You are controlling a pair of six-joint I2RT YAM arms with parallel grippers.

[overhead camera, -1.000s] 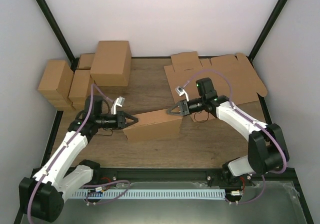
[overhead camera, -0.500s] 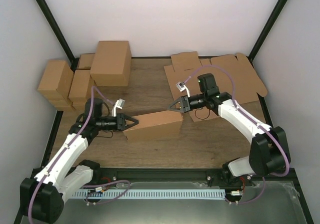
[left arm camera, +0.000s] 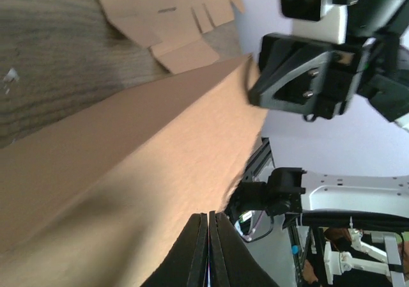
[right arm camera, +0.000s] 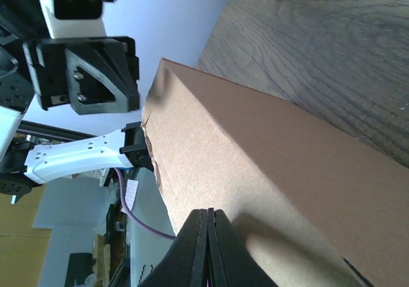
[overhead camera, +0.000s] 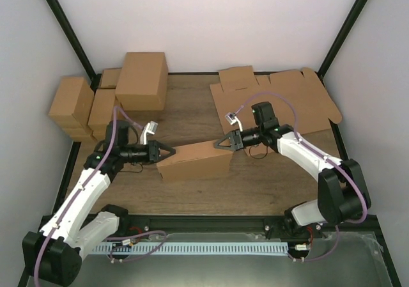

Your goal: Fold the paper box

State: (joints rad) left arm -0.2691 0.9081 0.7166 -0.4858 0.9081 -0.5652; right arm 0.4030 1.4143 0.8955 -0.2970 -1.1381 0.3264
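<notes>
Plain brown corrugated cardboard box (overhead camera: 195, 161), part-folded, sits mid wooden table (overhead camera: 192, 117). L black two-finger gripper (overhead camera: 167, 153) & R black two-finger gripper (overhead camera: 222, 141): jaws fully closed, nothing held, tips at box's left/right ends. Step, prob.: pressing ends inward. Next: steady, even inward push req'd so box doesn't skew.

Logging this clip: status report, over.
Left claw, right claw shut, at opposite ends of paper box. Box part-folded. Spare cartons, flat sheets stand apart.

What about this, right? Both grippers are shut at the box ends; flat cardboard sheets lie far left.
No: the top view shows the flat cardboard sheets far right. The left gripper and right gripper are shut at the paper box ends.
</notes>
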